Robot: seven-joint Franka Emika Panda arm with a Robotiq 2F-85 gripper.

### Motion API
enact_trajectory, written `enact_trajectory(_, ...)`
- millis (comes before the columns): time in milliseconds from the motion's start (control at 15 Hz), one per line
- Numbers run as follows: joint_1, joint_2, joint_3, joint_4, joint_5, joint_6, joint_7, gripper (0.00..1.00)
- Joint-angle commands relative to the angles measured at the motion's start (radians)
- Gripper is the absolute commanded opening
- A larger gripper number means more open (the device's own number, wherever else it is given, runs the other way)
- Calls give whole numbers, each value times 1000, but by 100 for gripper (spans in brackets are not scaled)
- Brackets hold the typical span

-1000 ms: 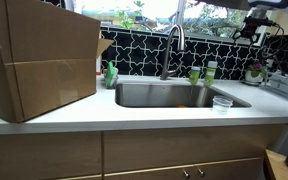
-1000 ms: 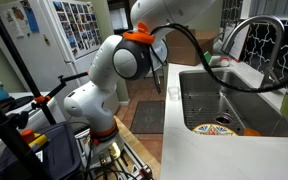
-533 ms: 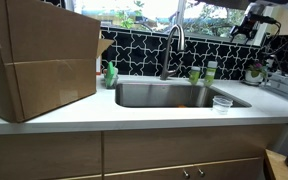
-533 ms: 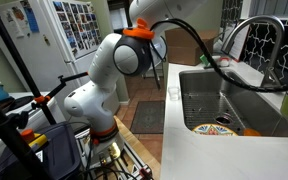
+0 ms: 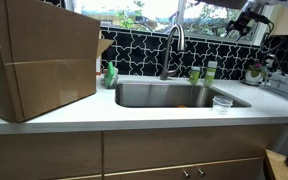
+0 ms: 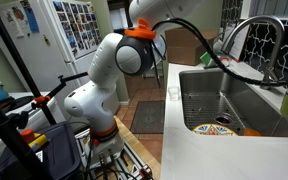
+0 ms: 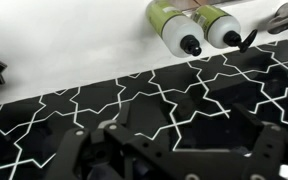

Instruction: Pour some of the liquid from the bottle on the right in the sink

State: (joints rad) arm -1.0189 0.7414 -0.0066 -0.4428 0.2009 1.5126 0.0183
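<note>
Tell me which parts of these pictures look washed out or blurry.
In an exterior view, daylight blows out the window above the sink; in the wrist view, the gripper is a dark, soft blur up close, while the tiles behind are sharp.

A white arm (image 6: 119, 60) with an orange ring (image 6: 136, 33) rises from its base at the left and bends up out of the top edge. A black cable (image 6: 197, 38) arcs from it toward the sink (image 6: 202, 100), which is set into a white tabletop (image 6: 214, 155). A curved faucet (image 6: 246, 28) stands over the far side. A colourful round thing (image 6: 212, 128) lies on the basin floor. A small clear cup (image 6: 172, 93) sits on the tabletop beside the sink. A dark mat (image 6: 147, 116) covers the floor below.
</note>
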Motion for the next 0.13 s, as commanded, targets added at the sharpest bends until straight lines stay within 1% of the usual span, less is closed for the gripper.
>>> enact_trajectory(0, 0, -12, -4, -18, 5, 5, -3, 100)
enact_trajectory(67, 0, -12, -4, -18, 6, 5, -3, 100)
